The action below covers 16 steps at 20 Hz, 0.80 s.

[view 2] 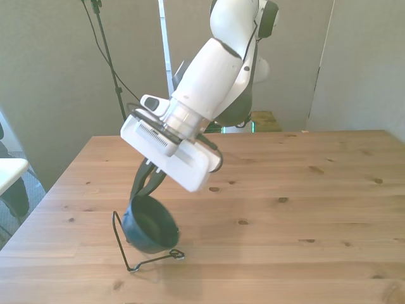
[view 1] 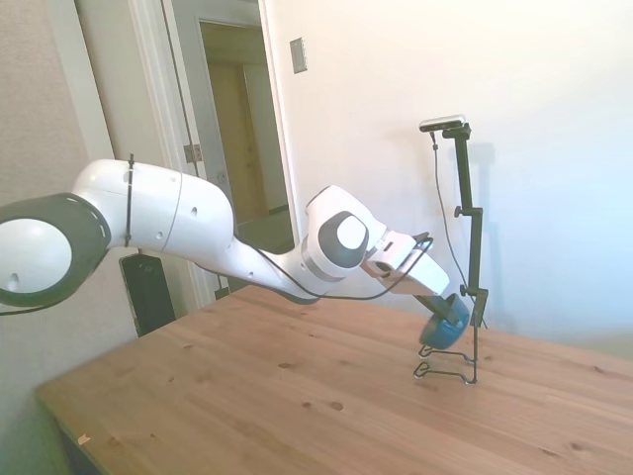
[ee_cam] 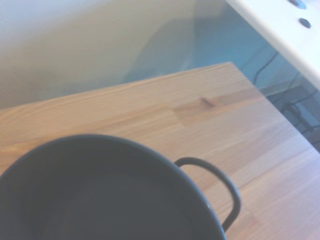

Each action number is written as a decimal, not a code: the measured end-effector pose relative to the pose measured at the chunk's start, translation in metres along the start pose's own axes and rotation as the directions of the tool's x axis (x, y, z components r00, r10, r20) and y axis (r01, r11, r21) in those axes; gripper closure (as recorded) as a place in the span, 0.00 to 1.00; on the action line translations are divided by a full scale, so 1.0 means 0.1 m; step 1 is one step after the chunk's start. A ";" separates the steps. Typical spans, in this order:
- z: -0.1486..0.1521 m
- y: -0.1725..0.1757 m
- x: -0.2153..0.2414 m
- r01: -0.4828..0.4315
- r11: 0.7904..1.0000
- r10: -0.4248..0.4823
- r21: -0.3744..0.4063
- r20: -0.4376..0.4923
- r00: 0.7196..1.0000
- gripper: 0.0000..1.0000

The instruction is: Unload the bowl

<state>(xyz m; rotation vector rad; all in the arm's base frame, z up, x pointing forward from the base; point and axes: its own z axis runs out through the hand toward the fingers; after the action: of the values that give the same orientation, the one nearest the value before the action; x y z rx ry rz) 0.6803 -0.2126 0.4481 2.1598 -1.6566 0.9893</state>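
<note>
The bowl [view 2: 150, 225], tilted in the wire rack [view 2: 133, 256], sits at the fingers [view 2: 147, 182], which grasp it.

Wooden table [view 2: 304, 190], knotty planks, thin black wire rack [view 2: 130, 253] near one edge.

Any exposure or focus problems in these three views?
Side view: washed out, white wall nearly blown, bowl small but legible. Front view: even light, bowl dark inside, rack thin but visible. Wrist view: soft focus, bowl fills the lower left of the frame, pale haze across the background.
</note>
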 end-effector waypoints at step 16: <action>-0.45 0.42 -1.22 0.222 0.935 -0.348 0.275 0.600 0.720 1.00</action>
<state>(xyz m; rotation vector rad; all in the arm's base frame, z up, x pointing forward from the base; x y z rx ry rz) 0.6101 -0.1080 0.3948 3.0064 -1.4070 0.3153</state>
